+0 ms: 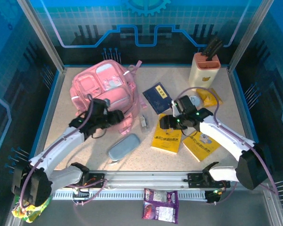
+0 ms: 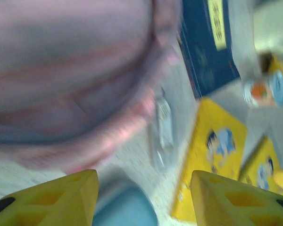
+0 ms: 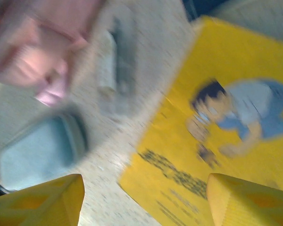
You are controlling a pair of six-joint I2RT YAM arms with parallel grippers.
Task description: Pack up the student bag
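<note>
The student bag [image 1: 104, 92], a big pink backpack, lies at the back left of the table; the left wrist view shows it as a pink blur [image 2: 70, 70]. My left gripper [image 1: 117, 117] hovers at the bag's near right edge, open, with nothing between its yellow fingers [image 2: 144, 188]. My right gripper [image 1: 166, 122] hangs open over the left edge of a yellow book [image 1: 166, 139], which lies flat under it [image 3: 217, 117]; its jaws [image 3: 144, 193] hold nothing. A grey-blue pencil case [image 1: 124, 146] lies in front of the bag [image 2: 125, 209] [image 3: 37, 150].
A dark blue book [image 1: 157, 97] lies mid-table, and a second yellow book [image 1: 201, 145] lies under the right arm. A small grey item [image 1: 144, 123] sits between bag and books. A cream holder [image 1: 204, 69] stands back right. A purple snack packet [image 1: 161, 205] lies beyond the front rail.
</note>
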